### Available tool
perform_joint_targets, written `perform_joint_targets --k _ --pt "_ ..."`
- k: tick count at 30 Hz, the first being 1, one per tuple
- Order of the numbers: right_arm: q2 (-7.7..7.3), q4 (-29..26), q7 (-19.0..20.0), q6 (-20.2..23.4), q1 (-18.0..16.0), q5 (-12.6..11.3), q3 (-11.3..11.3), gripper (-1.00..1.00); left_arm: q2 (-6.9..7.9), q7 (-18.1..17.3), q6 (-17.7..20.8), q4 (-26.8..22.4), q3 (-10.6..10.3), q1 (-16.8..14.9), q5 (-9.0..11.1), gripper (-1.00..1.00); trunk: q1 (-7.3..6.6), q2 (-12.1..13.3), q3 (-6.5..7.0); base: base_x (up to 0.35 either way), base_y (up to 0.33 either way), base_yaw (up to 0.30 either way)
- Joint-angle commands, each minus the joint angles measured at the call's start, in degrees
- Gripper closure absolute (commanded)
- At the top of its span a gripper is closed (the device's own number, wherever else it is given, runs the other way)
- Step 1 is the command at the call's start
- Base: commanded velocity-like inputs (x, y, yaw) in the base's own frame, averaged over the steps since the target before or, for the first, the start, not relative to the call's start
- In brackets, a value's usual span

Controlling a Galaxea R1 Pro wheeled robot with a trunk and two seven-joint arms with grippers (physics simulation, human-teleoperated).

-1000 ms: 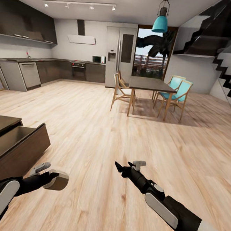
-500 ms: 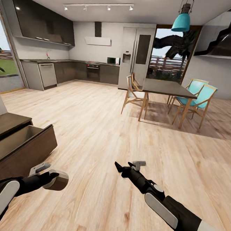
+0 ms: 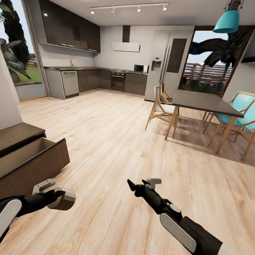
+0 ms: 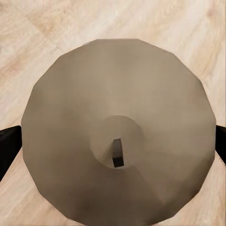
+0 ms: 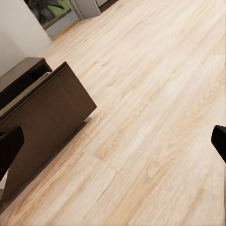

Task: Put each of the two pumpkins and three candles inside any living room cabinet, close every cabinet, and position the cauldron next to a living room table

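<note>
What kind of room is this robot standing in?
It looks like an open-plan home: a kitchen with a fridge along the far wall, a dining table with chairs, and a wooden floor.

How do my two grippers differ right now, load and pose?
The left gripper is shut on a candle, its beige body sitting between the fingers; the right gripper is open and holds nothing. The left gripper sits close beside the open drawer of the cabinet; the right gripper hangs over bare wooden floor, further from the cabinet. Both are dark, on extended forearms, low above the floor.
</note>
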Motion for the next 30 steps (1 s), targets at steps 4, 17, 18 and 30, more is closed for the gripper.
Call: perform_joint_targets --k 4,17,18,30 --pt "-0.07 0.8 -0.3 -0.4 -0.1 -0.5 0.3 -1.00 0.00 0.5 0.2 0.0 0.0 -0.1 0.6 1.00 0.02 0.0 -0.06 0.271 -0.246 0.263" --pt "-0.07 0.9 -0.3 -0.4 -0.1 -0.5 0.3 -1.00 0.00 0.6 0.2 0.0 0.0 -0.1 0.6 1.00 0.02 0.0 -0.06 0.271 -0.246 0.263" --pt "-0.07 1.0 -0.3 -0.4 -0.1 -0.5 0.3 -1.00 0.00 0.6 0.2 0.0 0.0 -0.1 0.6 1.00 0.02 0.0 -0.06 0.271 -0.246 0.263" --pt "0.01 1.0 -0.3 -0.4 -0.1 -0.5 0.4 -1.00 0.00 0.5 0.2 0.0 0.0 -0.1 0.6 1.00 0.02 0.0 -0.06 0.270 -0.246 0.263"
